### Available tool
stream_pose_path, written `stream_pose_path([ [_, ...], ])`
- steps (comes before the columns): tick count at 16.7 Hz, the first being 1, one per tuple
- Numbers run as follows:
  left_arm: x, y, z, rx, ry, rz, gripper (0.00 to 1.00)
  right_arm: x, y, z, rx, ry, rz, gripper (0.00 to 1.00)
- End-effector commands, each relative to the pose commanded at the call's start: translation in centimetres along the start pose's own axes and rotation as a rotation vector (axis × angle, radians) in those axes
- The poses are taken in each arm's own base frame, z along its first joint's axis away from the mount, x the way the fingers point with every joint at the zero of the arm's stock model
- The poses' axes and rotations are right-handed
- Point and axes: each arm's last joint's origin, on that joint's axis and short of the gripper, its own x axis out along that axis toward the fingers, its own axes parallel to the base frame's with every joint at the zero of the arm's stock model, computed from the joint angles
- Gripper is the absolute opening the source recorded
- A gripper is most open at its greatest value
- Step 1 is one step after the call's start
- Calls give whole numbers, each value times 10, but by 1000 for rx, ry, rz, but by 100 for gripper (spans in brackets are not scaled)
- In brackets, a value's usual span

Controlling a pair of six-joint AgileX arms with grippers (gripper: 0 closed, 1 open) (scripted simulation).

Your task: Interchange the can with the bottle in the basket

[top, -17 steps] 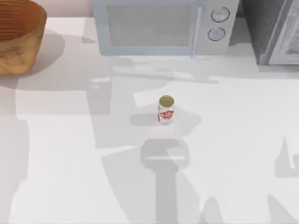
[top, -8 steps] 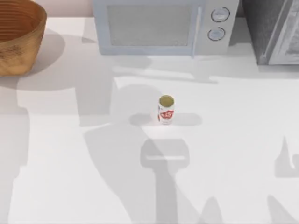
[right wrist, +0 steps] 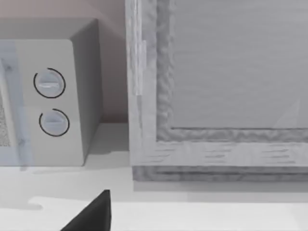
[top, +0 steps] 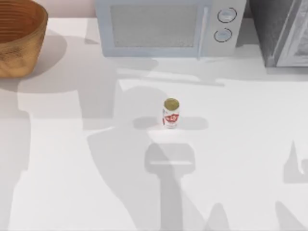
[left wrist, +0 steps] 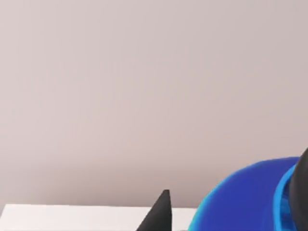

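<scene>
Comparing with half a second and a second back: seeing the broad arm shadows on the table (top: 250, 144) sliding and reshaping left of centre, mostly in the first half-second and barely since. Logging the can (top: 171, 113) as unmoved, upright mid-table, in front of the microwave (top: 163, 29) and well apart from the basket (top: 29, 43) at the far left corner. Reading that as arm motion overhead with no contact on the can yet, so judging the swap as still open on the can's side.

Catching the left gripper (left wrist: 162, 215) raised and facing the back wall, with the bottle (left wrist: 245, 197) right beside it, close to the camera. Guessing at a lift out of the basket, but not confirming a grasp: cannot tell how wide open or what held. Placing the right gripper (right wrist: 96, 214) low over the table's right side, facing the grey cabinet; opening likewise impossible to tell.

Describing the can: small, white body, red label, gold top, standing straight, throwing a short shadow. Describing the bottle: showing just a rounded blue edge, smooth and glossy, shape otherwise hidden.
</scene>
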Motion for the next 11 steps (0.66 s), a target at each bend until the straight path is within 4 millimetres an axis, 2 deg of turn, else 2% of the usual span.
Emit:
stream_pose_path([
  [5, 0, 0, 0, 0, 0, 0, 98, 0, 0, 0, 0, 0, 0, 100],
  [11, 0, 0, 0, 0, 0, 0, 100, 0, 0, 0, 0, 0, 0, 100],
])
